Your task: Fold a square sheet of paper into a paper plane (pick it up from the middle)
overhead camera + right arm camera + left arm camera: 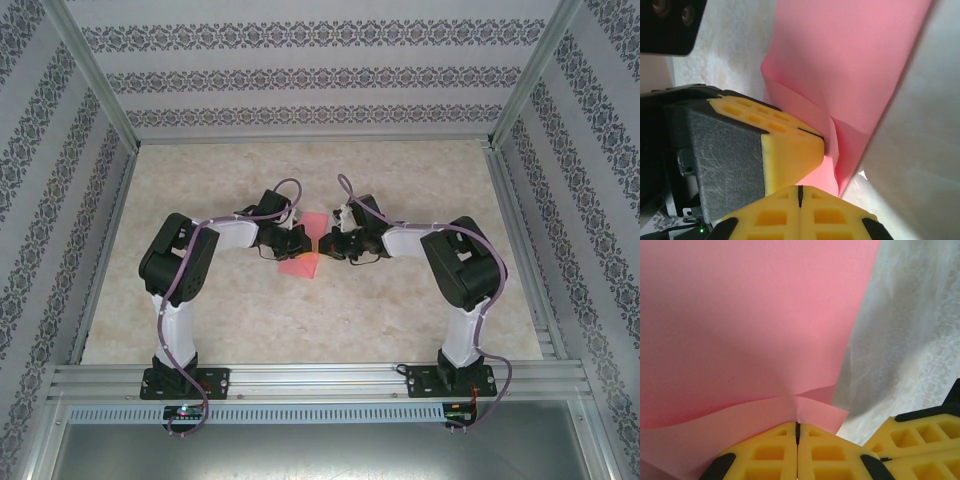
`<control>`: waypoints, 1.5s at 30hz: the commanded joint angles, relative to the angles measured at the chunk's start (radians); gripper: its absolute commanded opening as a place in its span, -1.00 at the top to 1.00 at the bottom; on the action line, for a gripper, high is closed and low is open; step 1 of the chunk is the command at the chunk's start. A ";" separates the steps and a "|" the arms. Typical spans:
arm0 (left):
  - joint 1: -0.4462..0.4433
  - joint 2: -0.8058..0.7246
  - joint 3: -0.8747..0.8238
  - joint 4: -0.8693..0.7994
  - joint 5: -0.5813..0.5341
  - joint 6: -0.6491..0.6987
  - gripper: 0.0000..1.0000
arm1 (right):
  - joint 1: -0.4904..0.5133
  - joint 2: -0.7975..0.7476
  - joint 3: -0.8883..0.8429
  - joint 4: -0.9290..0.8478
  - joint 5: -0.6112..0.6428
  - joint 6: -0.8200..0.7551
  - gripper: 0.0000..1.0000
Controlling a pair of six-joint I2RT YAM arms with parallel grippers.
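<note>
- The table (300, 320) had a pale, cream, marbled top, matte and faintly mottled.
- Walls (300, 75) on the left, right and far sides were papered in light stripes with bands of a dark floral pattern.
- Bare aluminium rails (320, 378) ran along the near edge, and slanted posts rose at the far corners.
- Two white-and-black arms were bolted to the near rail, with purple cables (180, 300) looped along them. A small green light (183, 410) glowed below the left base.
- The square sheet of paper (303, 262), salmon pink and unmarked, sat at mid-table between the two arm tips.
- The left gripper (797, 427) had its yellow fingers pressed together on the sheet's edge, where the paper puckered and a narrow flap was folded over.
- The right gripper (800, 190) also had its fingers together. The sheet's corner was just beside its tips, and I could not tell whether they touched.
- The two grippers were close, nearly tip to tip.
</note>
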 commanded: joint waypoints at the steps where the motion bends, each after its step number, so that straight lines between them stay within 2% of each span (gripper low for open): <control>1: 0.015 0.003 -0.005 0.043 0.001 0.002 0.85 | 0.008 0.037 0.049 -0.023 0.008 -0.022 0.95; 21: 0.016 -0.012 0.012 0.039 0.024 0.008 0.84 | -0.018 0.141 0.179 -0.214 0.081 -0.175 0.96; 33: 0.041 -0.022 0.084 -0.138 -0.036 0.152 0.82 | -0.013 0.156 0.196 -0.245 0.074 -0.203 0.95; 45: 0.055 0.056 0.177 -0.253 -0.073 0.260 0.82 | -0.011 0.147 0.207 -0.251 0.074 -0.209 0.93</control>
